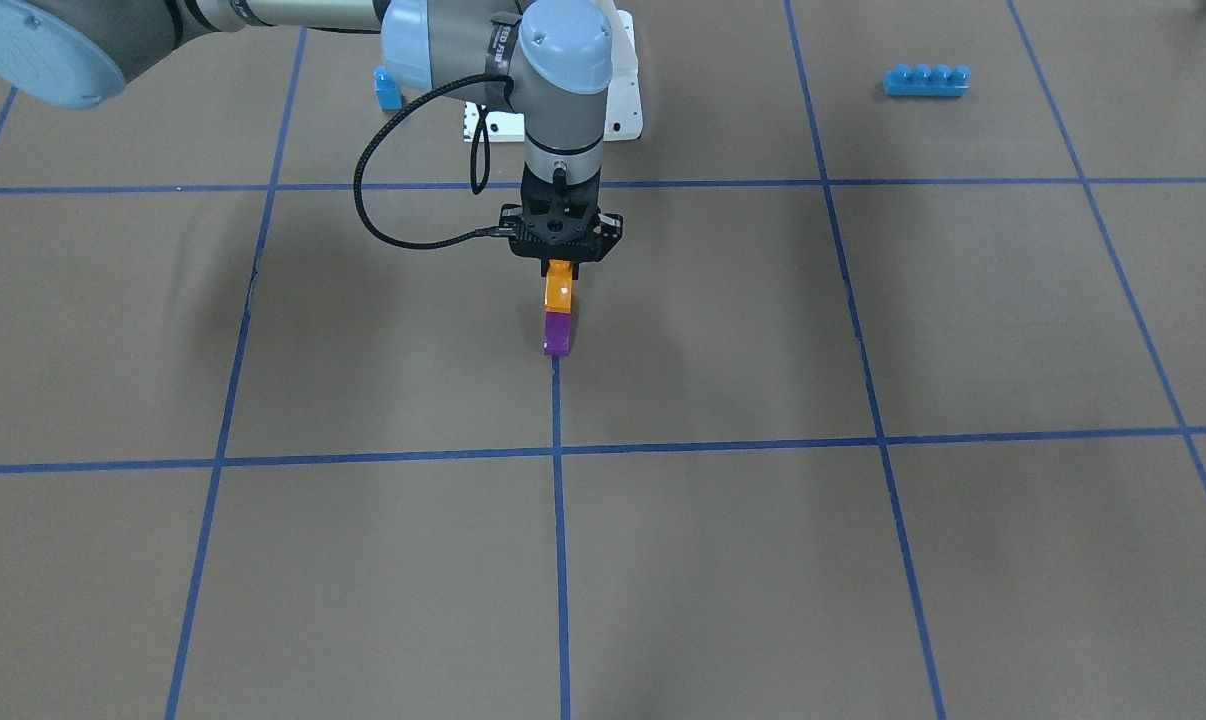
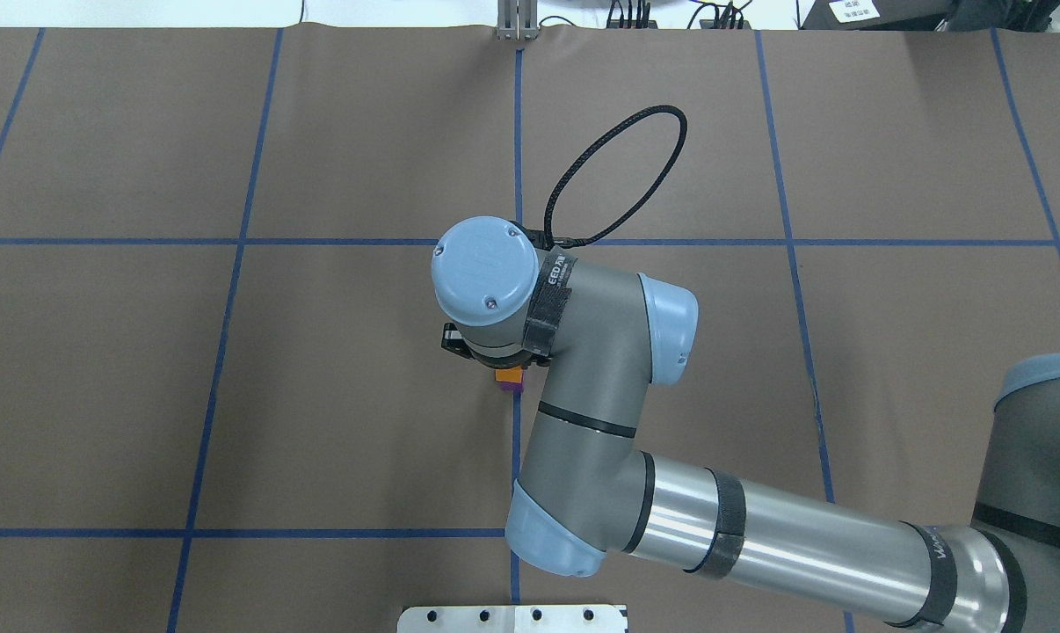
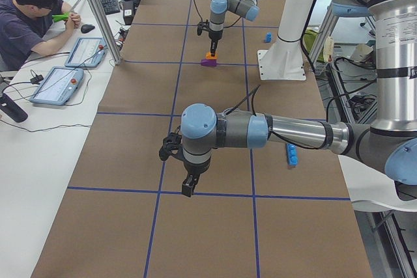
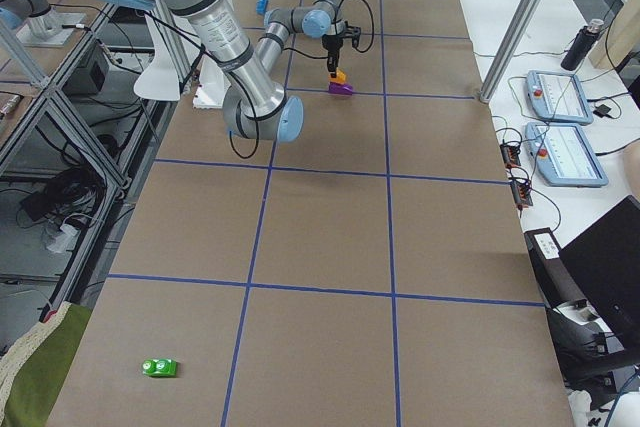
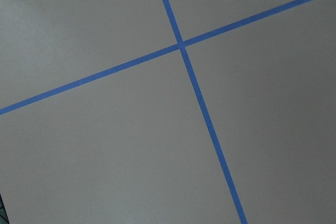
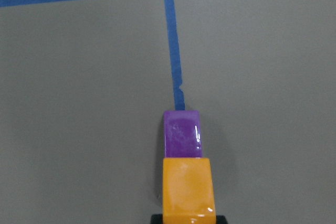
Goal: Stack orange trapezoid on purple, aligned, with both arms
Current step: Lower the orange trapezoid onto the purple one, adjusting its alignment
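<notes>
Mid-counter, my right end effector [image 1: 560, 268] points straight down over the brown counter [image 1: 863, 560], its fingers clamped on the top of the orange trapezoid [image 1: 559, 292]. The orange trapezoid sits directly over the purple [image 1: 559, 335], and the two read as one column in the front view. The pictures do not settle whether the upper block is pressed fully home.

In that view both blocks are narrow across and long from 12 to 6 o'clock. Their long axes lie along the blue tape line [image 1: 560, 420] that leaves the purple's near end toward 6 o'clock. Through my right wrist camera their side edges run nearly in line, the orange a shade toward 3 o'clock. In the side views the purple's low end appears to reach toward the operators' side. The orange block's slope I cannot make out.

From the stack in the front view, a long blue brick [image 1: 926, 80] lies well apart at 2 o'clock. A small blue block [image 1: 388, 88] sits at 11 o'clock, partly behind my arm.

My left end effector [image 3: 188, 189] hangs far down the counter, well apart from the stack. It shows only in a side view, and it is wide open. My left wrist camera shows counter paper and a tape crossing [image 5: 181, 45].
</notes>
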`<act>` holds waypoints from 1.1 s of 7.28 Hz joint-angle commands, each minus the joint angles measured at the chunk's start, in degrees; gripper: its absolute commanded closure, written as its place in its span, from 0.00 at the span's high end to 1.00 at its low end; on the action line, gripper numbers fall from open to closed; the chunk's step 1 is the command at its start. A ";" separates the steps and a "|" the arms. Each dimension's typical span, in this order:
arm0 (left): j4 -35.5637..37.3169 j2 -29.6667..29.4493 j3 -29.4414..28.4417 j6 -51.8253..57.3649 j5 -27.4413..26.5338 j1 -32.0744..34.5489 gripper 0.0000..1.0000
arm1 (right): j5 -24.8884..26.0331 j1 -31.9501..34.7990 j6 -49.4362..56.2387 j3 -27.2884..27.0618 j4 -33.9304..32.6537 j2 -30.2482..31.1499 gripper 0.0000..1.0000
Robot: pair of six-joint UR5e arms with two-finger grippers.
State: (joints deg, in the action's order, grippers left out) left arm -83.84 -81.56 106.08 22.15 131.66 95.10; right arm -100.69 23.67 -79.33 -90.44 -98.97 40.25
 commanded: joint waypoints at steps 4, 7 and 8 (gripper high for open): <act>0.00 0.00 0.00 0.00 0.00 0.00 1.00 | 0.41 -0.38 1.28 0.00 0.18 0.71 0.00; 0.00 0.00 0.00 -0.09 0.00 0.00 1.00 | 1.98 -0.64 4.26 0.00 0.35 0.71 0.00; 0.00 0.00 0.00 -0.09 0.00 0.00 1.00 | 2.08 -0.64 5.75 -0.09 0.44 0.79 0.00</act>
State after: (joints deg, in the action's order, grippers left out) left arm -83.85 -81.56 106.08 22.07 131.66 95.10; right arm -99.06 23.10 -75.23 -90.45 -98.62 41.00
